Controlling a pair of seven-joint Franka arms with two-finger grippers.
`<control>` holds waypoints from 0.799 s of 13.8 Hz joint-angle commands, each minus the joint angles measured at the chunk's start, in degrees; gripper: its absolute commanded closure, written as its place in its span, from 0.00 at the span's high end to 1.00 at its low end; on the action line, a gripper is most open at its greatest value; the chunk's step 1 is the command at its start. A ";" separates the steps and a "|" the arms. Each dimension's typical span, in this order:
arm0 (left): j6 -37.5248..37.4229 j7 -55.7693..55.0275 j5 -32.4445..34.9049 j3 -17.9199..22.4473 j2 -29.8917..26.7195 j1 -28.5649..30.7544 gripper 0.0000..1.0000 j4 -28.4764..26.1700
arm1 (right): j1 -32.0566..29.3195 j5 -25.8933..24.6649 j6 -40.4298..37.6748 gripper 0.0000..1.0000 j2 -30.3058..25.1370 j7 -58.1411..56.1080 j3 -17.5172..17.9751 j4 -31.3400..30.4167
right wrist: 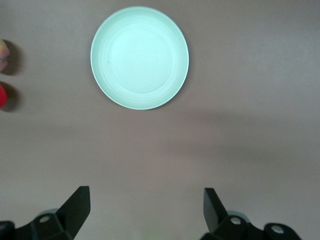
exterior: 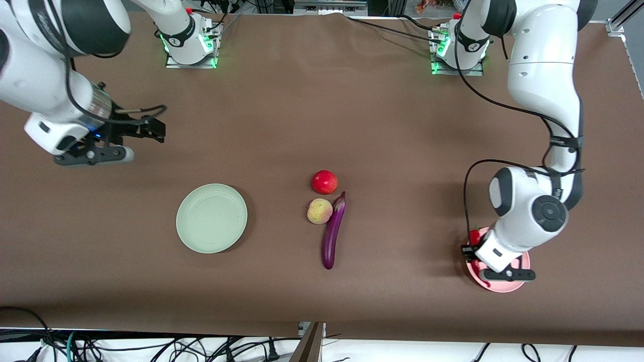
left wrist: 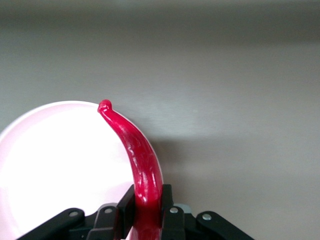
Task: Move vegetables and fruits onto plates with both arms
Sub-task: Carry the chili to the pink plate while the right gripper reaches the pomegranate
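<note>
My left gripper [exterior: 470, 250] hangs low over the pink plate [exterior: 503, 287], shut on the red chili pepper [exterior: 474, 236]. In the left wrist view the chili pepper [left wrist: 132, 145] curves out from between the left gripper's [left wrist: 147, 197] fingers, over the rim of the pink plate [left wrist: 50, 165]. Over bare table at its own end, my right gripper [exterior: 151, 128] stands open and empty [right wrist: 145, 200]. The mint green plate [exterior: 212, 217] [right wrist: 139, 57] is empty. At the table's middle lie the red apple [exterior: 324, 182], the peach [exterior: 320, 211] and the purple eggplant [exterior: 333, 232], close together.
The brown table runs wide between the green plate and the fruits. The two arm bases [exterior: 191, 45] [exterior: 458, 50] stand along the edge farthest from the front camera. Loose cables [exterior: 151, 347] hang below the near edge.
</note>
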 commanded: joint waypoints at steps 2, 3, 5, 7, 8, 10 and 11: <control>0.06 5.37 -0.18 -0.10 0.42 1.81 0.00 -0.56 | 1.09 -0.21 0.48 1.00 3.76 0.54 0.48 -0.08; 0.15 5.37 -0.27 -0.01 0.86 1.90 0.00 -0.56 | 2.75 -0.03 3.89 1.00 5.68 1.95 0.49 -0.34; 2.77 5.46 -0.19 0.52 2.26 2.25 0.00 -0.56 | 7.14 4.51 10.04 1.00 9.55 15.59 0.57 -0.26; 3.84 5.46 -0.27 0.52 2.88 2.87 0.00 -0.56 | 12.06 7.70 17.42 1.00 13.95 26.35 0.57 -0.17; 3.93 5.46 -0.27 0.52 2.97 2.87 0.04 -0.47 | 14.44 8.58 20.94 1.00 15.97 30.48 0.57 0.09; 4.01 5.28 -0.36 0.52 3.06 2.96 0.74 -0.29 | 17.69 13.22 28.32 1.00 20.10 37.78 0.57 0.44; 4.02 5.28 -0.45 0.52 2.54 3.57 1.00 -0.21 | 19.89 14.98 31.40 1.00 22.03 40.78 0.57 0.53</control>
